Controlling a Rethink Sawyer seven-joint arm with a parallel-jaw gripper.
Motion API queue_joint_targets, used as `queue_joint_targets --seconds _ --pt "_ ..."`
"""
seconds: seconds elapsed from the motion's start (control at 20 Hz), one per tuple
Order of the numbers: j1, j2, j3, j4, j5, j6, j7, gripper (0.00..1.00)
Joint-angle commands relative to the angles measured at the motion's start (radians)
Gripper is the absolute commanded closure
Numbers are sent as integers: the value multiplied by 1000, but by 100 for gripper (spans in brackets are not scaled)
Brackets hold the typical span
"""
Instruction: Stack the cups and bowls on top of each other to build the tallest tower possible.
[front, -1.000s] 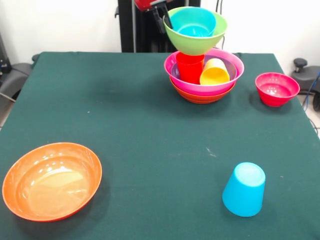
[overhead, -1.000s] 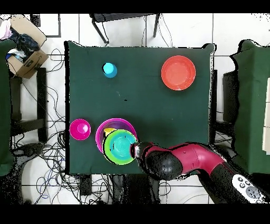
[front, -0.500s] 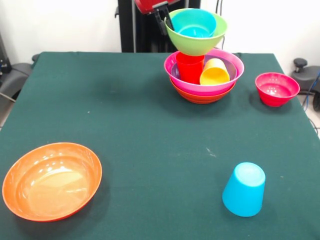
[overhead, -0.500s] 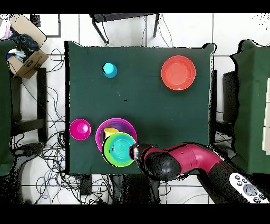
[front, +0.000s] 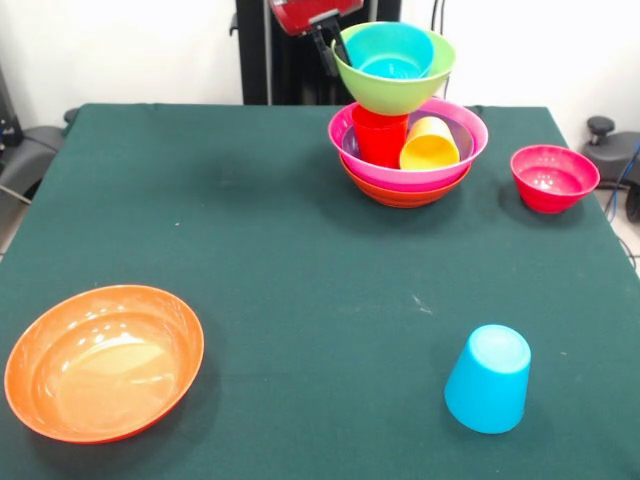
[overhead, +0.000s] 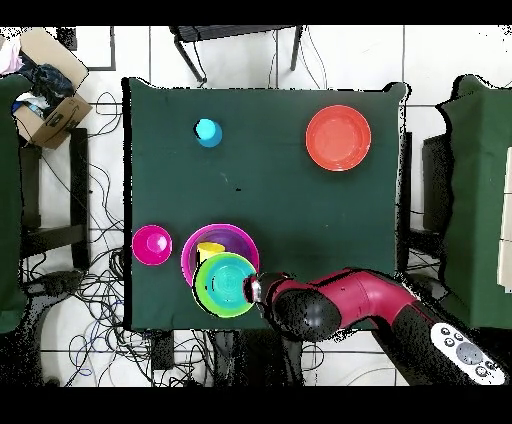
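Observation:
The tower (front: 407, 160) stands at the far right: an orange bowl (front: 405, 194) lowest, then a magenta bowl (front: 455, 160) and a purple bowl (front: 462, 128). Inside them a red cup (front: 380, 137) stands upright and a yellow cup (front: 430, 146) leans. My gripper (front: 338, 50) is shut on the left rim of a lime green bowl (front: 392, 90) with a small blue bowl (front: 388, 47) in it, just over the red cup; I cannot tell whether they touch. From above, the gripper (overhead: 254, 288) sits at the green bowl (overhead: 212, 285) edge. A light blue cup (front: 489, 378) stands upside down, near right.
A second large orange bowl (front: 103, 360) lies near the front left corner of the green table (front: 250, 220). A small crimson bowl (front: 553, 178) sits right of the tower. Overhead, a cardboard box (overhead: 45, 100) and cables lie on the floor off the table.
The gripper and the green bowl with the blue bowl in it have shifted slightly to the right in the front view. Everything else on the table stayed put.

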Motion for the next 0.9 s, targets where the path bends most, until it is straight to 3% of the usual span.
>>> queue_joint_targets --seconds 0.05,0.9 --pt "16 75 13 -105 -71 -10 -105 100" --pt "-5 139 -47 -144 -127 96 -167 100"
